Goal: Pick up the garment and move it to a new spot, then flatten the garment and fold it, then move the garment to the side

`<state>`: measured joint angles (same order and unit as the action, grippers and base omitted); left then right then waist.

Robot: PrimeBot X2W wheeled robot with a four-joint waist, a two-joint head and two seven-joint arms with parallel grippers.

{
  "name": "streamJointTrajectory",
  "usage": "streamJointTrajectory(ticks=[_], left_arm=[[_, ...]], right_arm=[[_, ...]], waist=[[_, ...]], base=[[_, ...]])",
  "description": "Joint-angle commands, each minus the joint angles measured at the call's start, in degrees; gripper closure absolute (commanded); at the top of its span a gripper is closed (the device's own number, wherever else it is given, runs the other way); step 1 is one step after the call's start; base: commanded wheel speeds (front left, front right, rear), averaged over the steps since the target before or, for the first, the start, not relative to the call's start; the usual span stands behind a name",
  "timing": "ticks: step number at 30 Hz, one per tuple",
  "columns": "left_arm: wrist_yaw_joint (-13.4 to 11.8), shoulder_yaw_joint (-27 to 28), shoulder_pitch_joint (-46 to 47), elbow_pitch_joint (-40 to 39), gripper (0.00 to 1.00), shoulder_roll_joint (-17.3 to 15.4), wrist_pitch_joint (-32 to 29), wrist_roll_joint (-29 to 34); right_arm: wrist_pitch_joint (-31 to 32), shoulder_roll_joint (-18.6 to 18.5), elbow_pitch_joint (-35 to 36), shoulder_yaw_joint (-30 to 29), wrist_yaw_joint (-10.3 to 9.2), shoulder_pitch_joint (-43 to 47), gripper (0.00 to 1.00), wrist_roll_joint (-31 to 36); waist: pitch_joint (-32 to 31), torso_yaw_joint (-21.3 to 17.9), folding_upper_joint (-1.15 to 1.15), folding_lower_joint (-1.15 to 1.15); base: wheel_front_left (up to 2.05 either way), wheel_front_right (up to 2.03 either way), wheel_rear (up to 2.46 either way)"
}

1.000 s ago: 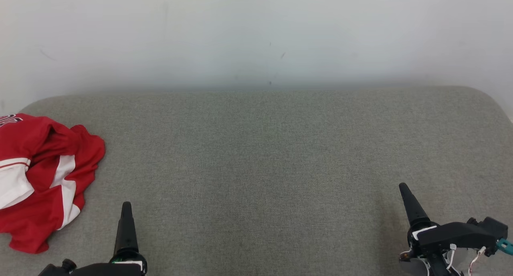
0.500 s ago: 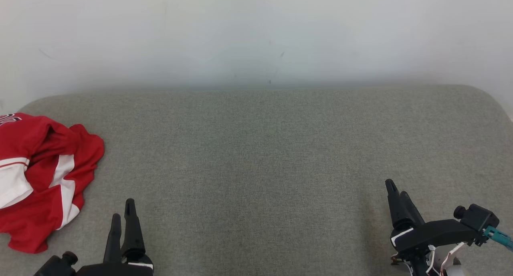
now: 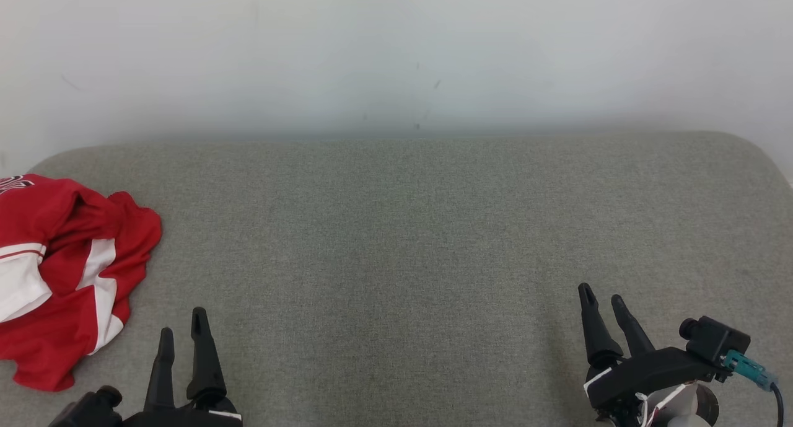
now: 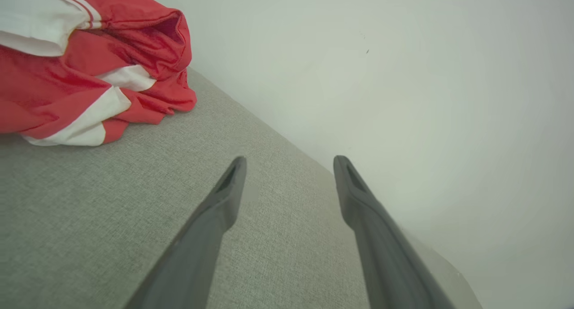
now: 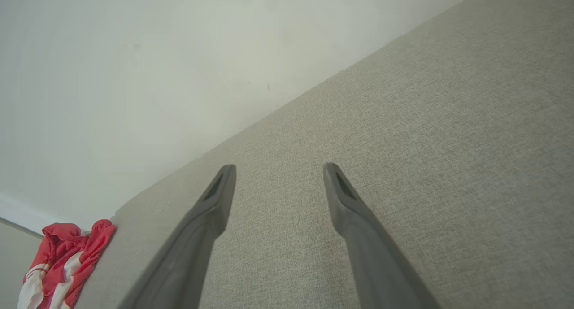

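Observation:
A crumpled red garment with white panels (image 3: 59, 278) lies bunched at the far left of the grey fabric surface (image 3: 403, 241), partly cut off by the head view's edge. My left gripper (image 3: 182, 323) hovers at the lower left, open and empty, just right of the garment and apart from it. The left wrist view has the garment (image 4: 85, 71) at upper left, beyond the spread fingers (image 4: 224, 201). Low at the right, my right gripper (image 3: 601, 294) is open and empty, far from the garment (image 5: 63, 259), which shows small at the lower left of the right wrist view.
The grey upholstered surface has rounded far corners and ends at a pale wall (image 3: 396, 55) behind it. Its wide middle lies between the two grippers.
Both grippers turned at the wrist, so each now shows two separate fingers instead of one. The right gripper drifted left. The garment has not moved.

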<state>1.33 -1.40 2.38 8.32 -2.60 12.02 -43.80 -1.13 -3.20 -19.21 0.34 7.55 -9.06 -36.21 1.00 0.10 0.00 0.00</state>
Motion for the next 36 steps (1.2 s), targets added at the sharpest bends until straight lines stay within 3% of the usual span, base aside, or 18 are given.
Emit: streamJointTrajectory(ticks=[1,36], left_arm=[[-0.4,0.34,0.19,-1.36,0.0,-0.22,0.46,2.38],[-3.68,1.39,-2.84,-3.73,0.0,-0.33,2.03,23.4]], right_arm=[[-0.79,-0.15,0.99,0.4,-0.06,0.33,0.0,2.03],[-8.67,0.14,4.48,4.86,-0.09,3.78,0.0,22.14]], waist=[[0.03,0.0,0.0,0.0],[-0.02,0.02,0.0,0.0]], base=[[0.0,0.0,0.0],[0.0,0.0,0.0]])
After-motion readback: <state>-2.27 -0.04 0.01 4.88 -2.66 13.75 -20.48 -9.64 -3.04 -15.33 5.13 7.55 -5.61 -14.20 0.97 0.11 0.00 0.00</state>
